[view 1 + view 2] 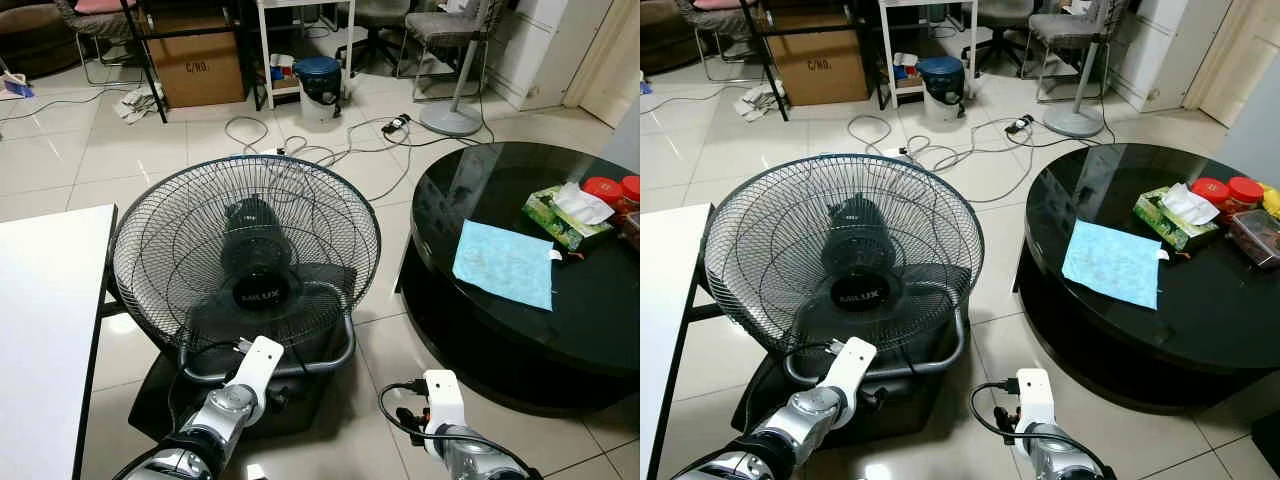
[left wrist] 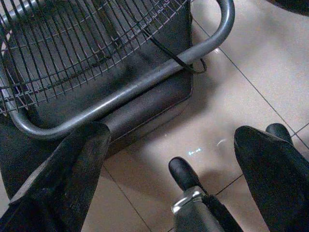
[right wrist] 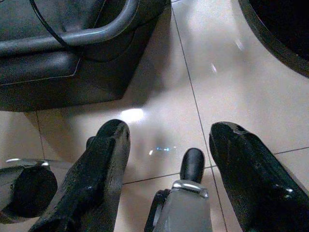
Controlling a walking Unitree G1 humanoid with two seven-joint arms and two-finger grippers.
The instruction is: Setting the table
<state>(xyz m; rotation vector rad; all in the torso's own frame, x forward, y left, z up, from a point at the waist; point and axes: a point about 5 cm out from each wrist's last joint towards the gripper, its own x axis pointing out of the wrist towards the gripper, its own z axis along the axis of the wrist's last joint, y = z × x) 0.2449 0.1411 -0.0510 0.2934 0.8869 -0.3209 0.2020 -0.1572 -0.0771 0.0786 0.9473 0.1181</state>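
With their black fingers spread apart and holding nothing, the left gripper (image 2: pixel 169 159) and the right gripper (image 3: pixel 166 159) both hang low over the tiled floor (image 3: pixel 217 87). Each silver arm is bent at the bottom of the head views, the left arm (image 1: pixel 235 395) reaching toward the fan (image 1: pixel 245 255), the right arm (image 1: pixel 445 415) beside it. The blue cloth (image 1: pixel 505 263) lies flat on the round black table (image 1: pixel 600 310), near a tissue box (image 1: pixel 565 212).
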